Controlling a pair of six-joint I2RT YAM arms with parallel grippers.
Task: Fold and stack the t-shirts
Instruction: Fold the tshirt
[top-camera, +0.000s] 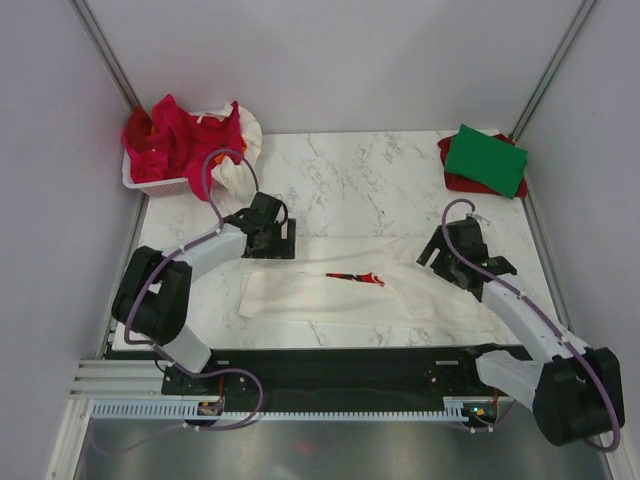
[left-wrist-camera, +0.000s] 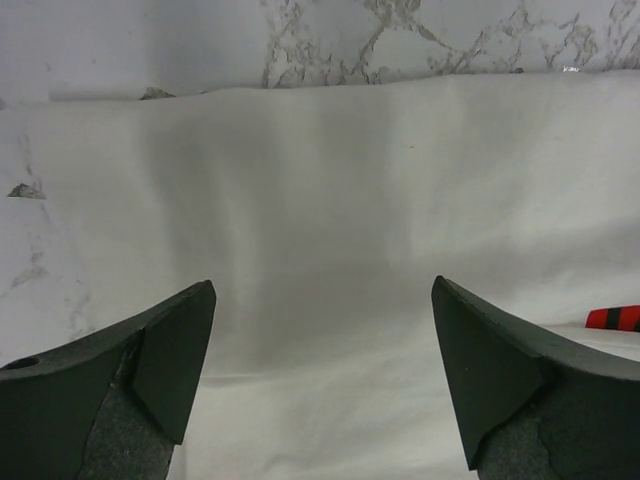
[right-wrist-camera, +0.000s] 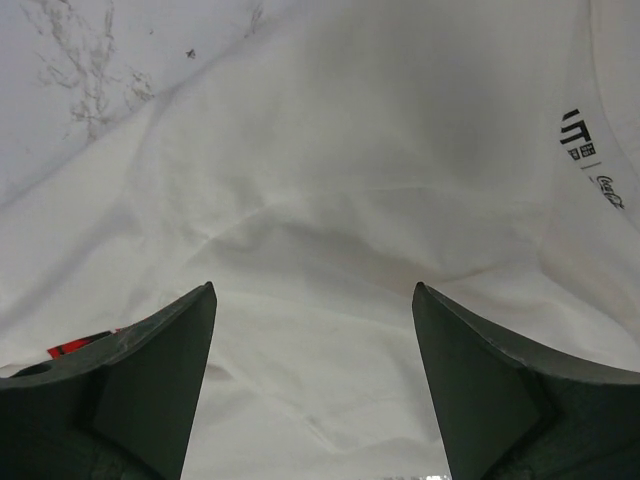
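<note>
white t-shirt (top-camera: 330, 300) lies spread as a long flat band across the near middle of the marble table (top-camera: 350, 180), running left to right between the two arms. a thin sliver of red print (top-camera: 356, 277) shows at a fold near its centre. small black lettering (right-wrist-camera: 580, 140) shows on the cloth in the right wrist view.

left gripper (left-wrist-camera: 325, 300) sits over the shirt's far left end, jaws wide apart, nothing between them, only smooth white cloth below. right gripper (right-wrist-camera: 313, 295) sits over the shirt's right end, jaws equally wide, holding nothing; cloth under it is creased. cannot tell whether either set of fingertips touches the fabric.

folded green t-shirt (top-camera: 487, 158) rests on a red t-shirt (top-camera: 455, 182) at the far right corner. white basket (top-camera: 158, 185) at the far left corner holds crumpled red t-shirts (top-camera: 180, 135), and another white t-shirt (top-camera: 240, 165) hangs over its right side.
</note>
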